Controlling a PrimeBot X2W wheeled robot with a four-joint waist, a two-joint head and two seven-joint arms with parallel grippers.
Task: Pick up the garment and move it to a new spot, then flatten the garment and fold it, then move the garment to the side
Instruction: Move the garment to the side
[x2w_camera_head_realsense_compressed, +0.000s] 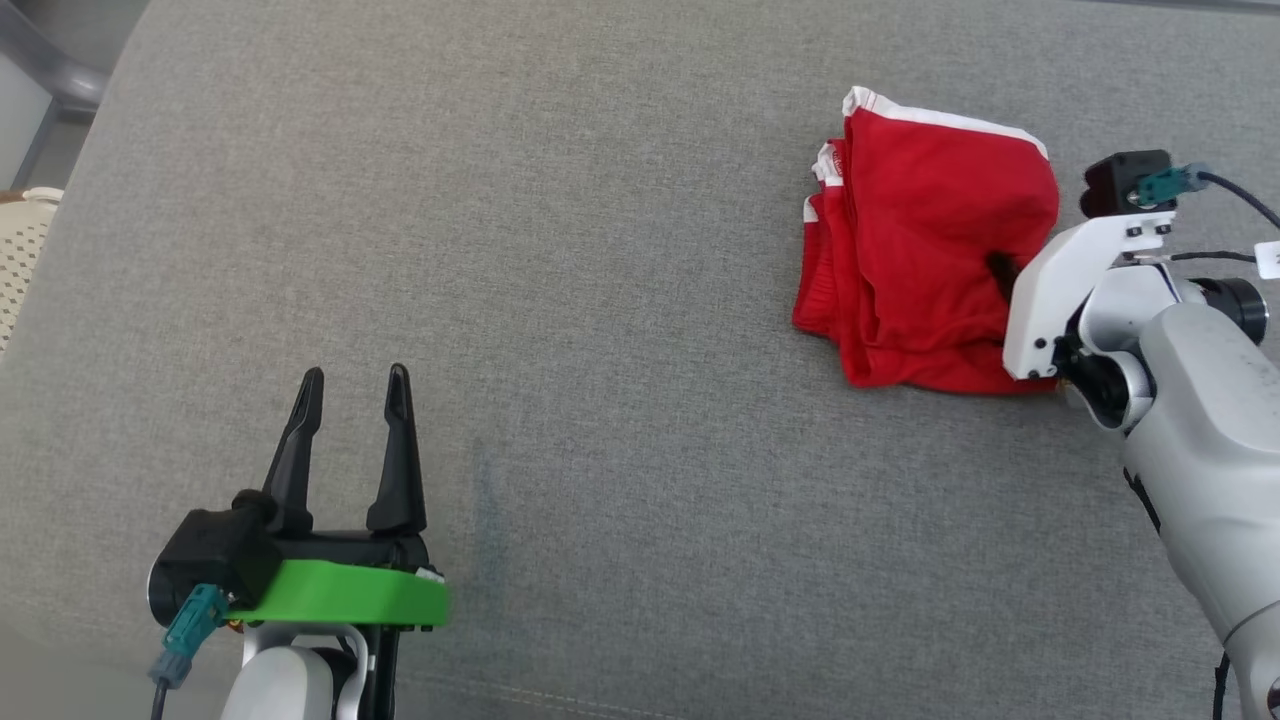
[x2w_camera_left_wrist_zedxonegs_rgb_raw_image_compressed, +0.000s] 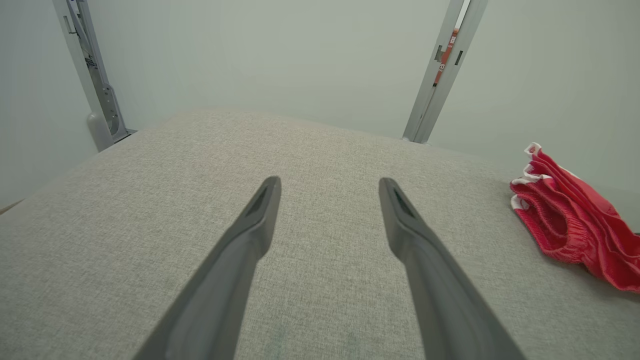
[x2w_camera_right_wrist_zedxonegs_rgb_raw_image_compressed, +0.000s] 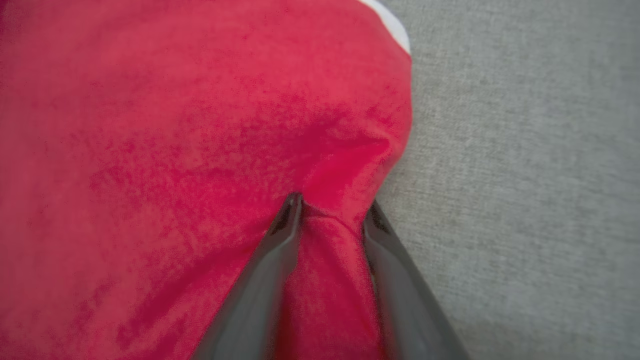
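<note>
red crumpled cloth garment with white trim, upper right on grey woven surface; right gripper pinches its fold; left gripper, lower left, fingers spread.

The garment is red with white trim; the desk is plain grey weave; the left gripper has black fingers and a green band
</note>
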